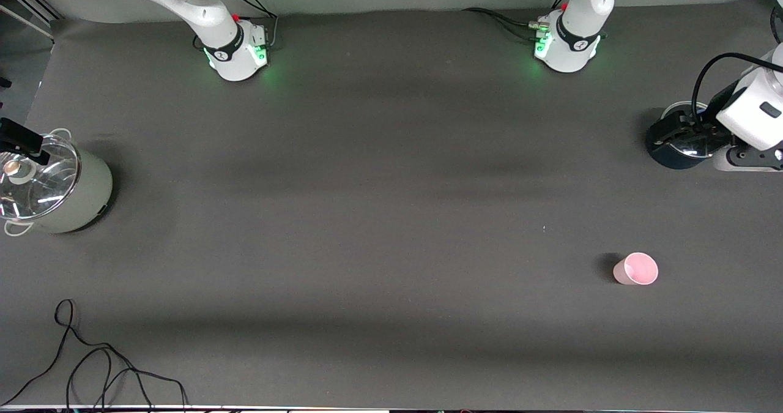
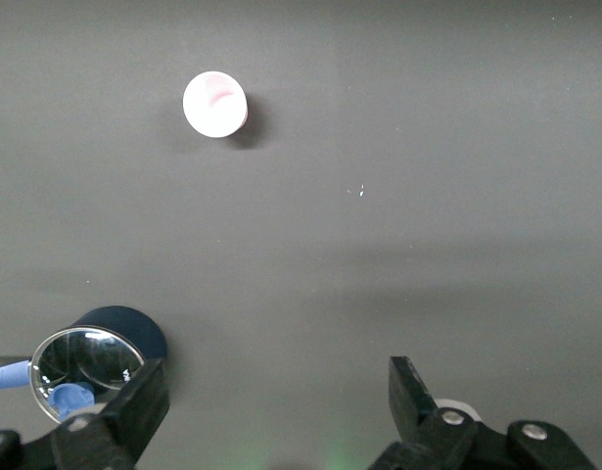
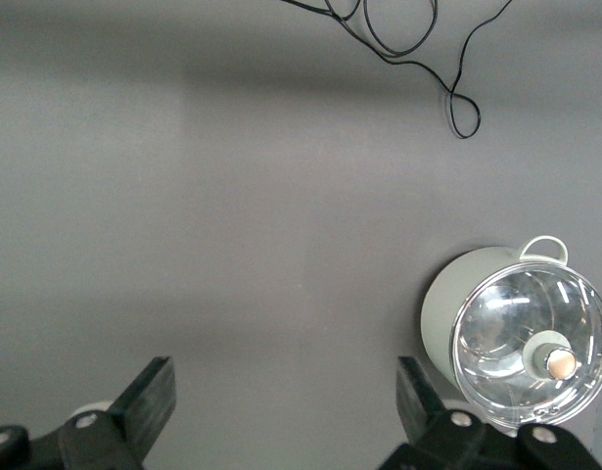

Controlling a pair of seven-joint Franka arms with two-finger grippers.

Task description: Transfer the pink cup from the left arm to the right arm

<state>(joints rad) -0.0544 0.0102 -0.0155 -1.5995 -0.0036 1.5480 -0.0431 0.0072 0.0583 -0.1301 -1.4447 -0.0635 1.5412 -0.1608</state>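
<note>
A loose black cable lies curled on the table at the edge nearest the front camera, toward the right arm's end. The pink cup stands upright and alone on the dark cloth toward the left arm's end, nothing touching it. Farther from the camera than the cup, and well apart from it, sits a dark pot with a glass lid, and the left gripper hangs high above it with its fingers spread wide and empty. At the right arm's end stands a pale pot under a glass lid with a knob. The right gripper hovers near that pot, fingers also wide apart and holding nothing; the front camera catches only a dark sliver of it, probably one finger.
</note>
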